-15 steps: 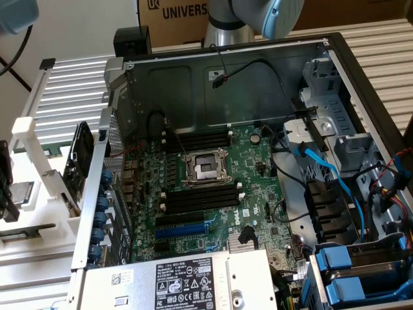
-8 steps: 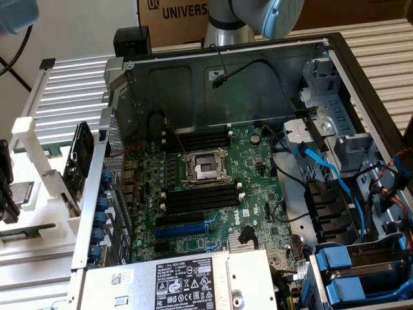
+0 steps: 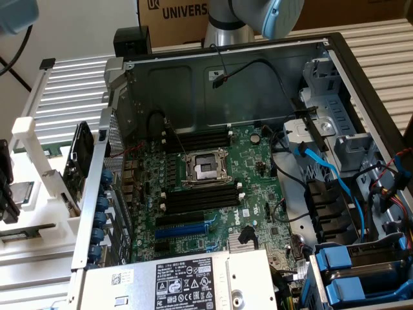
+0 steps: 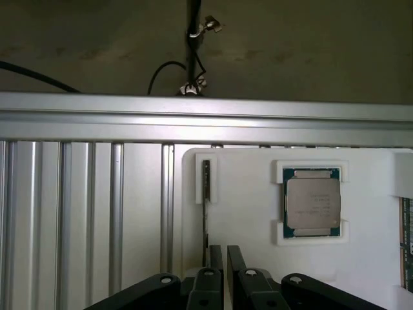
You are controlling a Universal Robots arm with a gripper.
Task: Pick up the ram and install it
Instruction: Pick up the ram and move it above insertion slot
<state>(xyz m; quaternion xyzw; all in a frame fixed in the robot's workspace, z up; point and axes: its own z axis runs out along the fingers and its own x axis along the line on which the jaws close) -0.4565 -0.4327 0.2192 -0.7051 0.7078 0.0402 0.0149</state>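
Observation:
The ram (image 4: 205, 194) is a thin dark stick standing on its edge in a narrow slot of the white holder (image 4: 239, 226). In the exterior view it is the thin stick (image 3: 29, 229) at the exterior view's left. My gripper (image 4: 225, 261) hangs just above the holder, its two black fingers (image 4: 215, 258) pressed close with nothing between them, right beside the ram's near end. The open computer case holds the motherboard (image 3: 213, 194), whose long black memory slots (image 3: 197, 200) lie on both sides of the processor socket (image 3: 205, 168).
A loose processor chip (image 4: 313, 203) rests in the white holder next to the ram, and a strip of green board (image 4: 406, 239) shows past it. A silver aluminium rail (image 4: 206, 119) and a ribbed metal table (image 4: 77, 213) border the holder. Cables (image 3: 322, 168), drive cages and a blue expansion slot (image 3: 184, 226) crowd the case.

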